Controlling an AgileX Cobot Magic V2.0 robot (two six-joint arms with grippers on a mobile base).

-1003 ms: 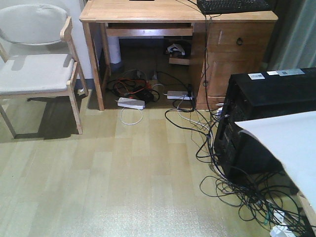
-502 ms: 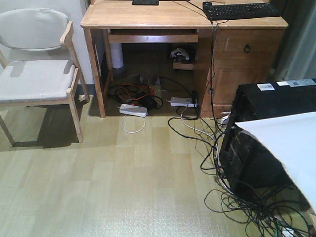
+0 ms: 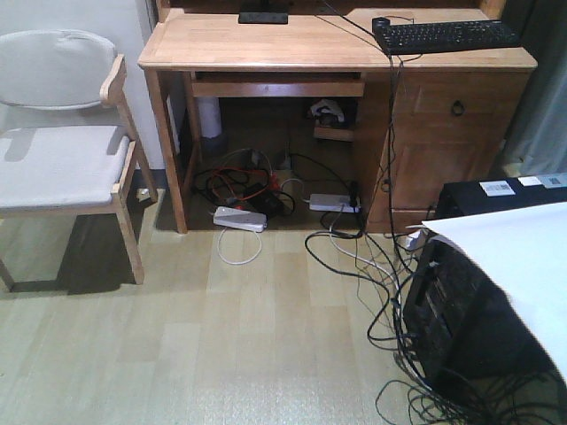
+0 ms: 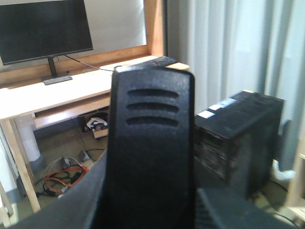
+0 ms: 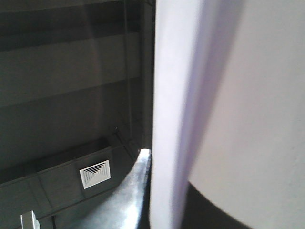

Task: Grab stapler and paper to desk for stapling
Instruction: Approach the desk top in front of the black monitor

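The black stapler (image 4: 152,143), with three ridges across its top, fills the middle of the left wrist view. My left gripper (image 4: 152,212) is shut on it, grey fingers (image 4: 71,205) showing on either side. The white paper (image 5: 238,95) stands edge-on in the right wrist view, with my right gripper (image 5: 167,205) shut on it and one shiny finger (image 5: 128,195) against its left face. From the front view the paper (image 3: 523,274) hangs at the lower right. The light wooden desk (image 3: 266,44) stands ahead across the floor.
A black keyboard (image 3: 443,35) and a monitor base (image 3: 263,17) lie on the desk. A wooden chair (image 3: 62,159) stands at the left. A black PC tower (image 3: 469,310) sits on the floor at the right, with tangled cables (image 3: 354,257) and a power strip (image 3: 239,219).
The desk has slid lower in the front view and more of its top shows, so the base has come nearer. Stapler and paper stay held.
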